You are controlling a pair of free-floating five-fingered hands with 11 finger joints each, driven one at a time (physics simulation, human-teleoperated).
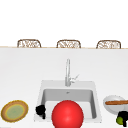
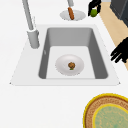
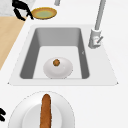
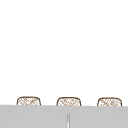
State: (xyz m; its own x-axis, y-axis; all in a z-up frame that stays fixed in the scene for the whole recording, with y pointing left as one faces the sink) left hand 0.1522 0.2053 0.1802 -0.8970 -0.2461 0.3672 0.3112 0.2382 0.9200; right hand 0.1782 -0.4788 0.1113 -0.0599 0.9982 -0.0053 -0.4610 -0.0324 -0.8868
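My right hand (image 1: 123, 117) is at the front right, just off the counter's near edge, its fingers curled round a small green round fruit (image 1: 120, 120). The left side view has the same hand (image 2: 94, 5) with the green fruit (image 2: 93, 12) next to a white bowl (image 2: 78, 17) that holds a brown sausage (image 2: 71, 13). My left hand (image 1: 40, 109) hovers by the sink's front left corner with fingers spread and holding nothing; it shows as the left hand (image 2: 121, 52) beside the sink rim and as the left hand (image 3: 21, 10) near the yellow plate.
A white dish (image 2: 65, 68) with a small brown item (image 2: 71, 65) lies in the sink basin (image 2: 91, 42). The faucet (image 1: 67, 72) stands behind. A yellow-rimmed plate (image 1: 14, 111) sits left. A big red sphere (image 1: 67, 115) covers the sink's front. Three wicker chair backs stand behind.
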